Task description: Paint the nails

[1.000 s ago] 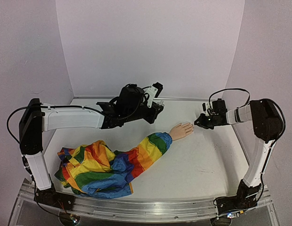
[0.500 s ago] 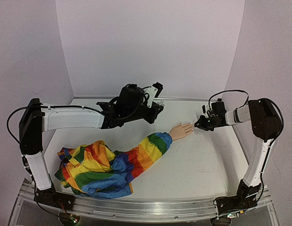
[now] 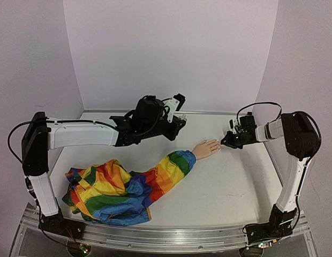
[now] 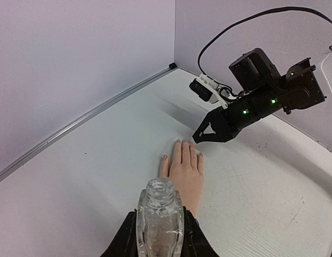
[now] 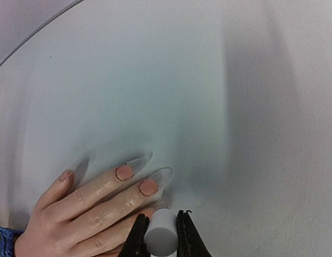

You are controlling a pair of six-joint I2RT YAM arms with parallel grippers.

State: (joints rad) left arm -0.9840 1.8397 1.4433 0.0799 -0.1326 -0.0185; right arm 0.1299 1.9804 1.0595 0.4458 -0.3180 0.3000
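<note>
A pale peach mannequin hand (image 3: 206,148) lies flat on the white table, ending a rainbow-striped sleeve (image 3: 171,167). Its nails (image 5: 148,187) are long and clear-tipped, with pink beds. My right gripper (image 3: 225,141) is shut on a small white cylinder, the brush cap (image 5: 161,237), right at a fingertip nail that it partly hides. My left gripper (image 3: 175,121) hovers behind the hand, shut on a small clear glass bottle (image 4: 159,225) with an open neck. The left wrist view shows the hand (image 4: 184,171) and the right gripper (image 4: 201,138) at its fingertips.
The bunched rainbow garment (image 3: 104,193) lies at the near left. Lilac walls enclose the table on three sides, with a metal seam (image 4: 85,118) along the back. A metal rail (image 3: 166,238) runs along the near edge.
The right gripper has edged very slightly at the fingertips. The left arm and the hand have not moved.
</note>
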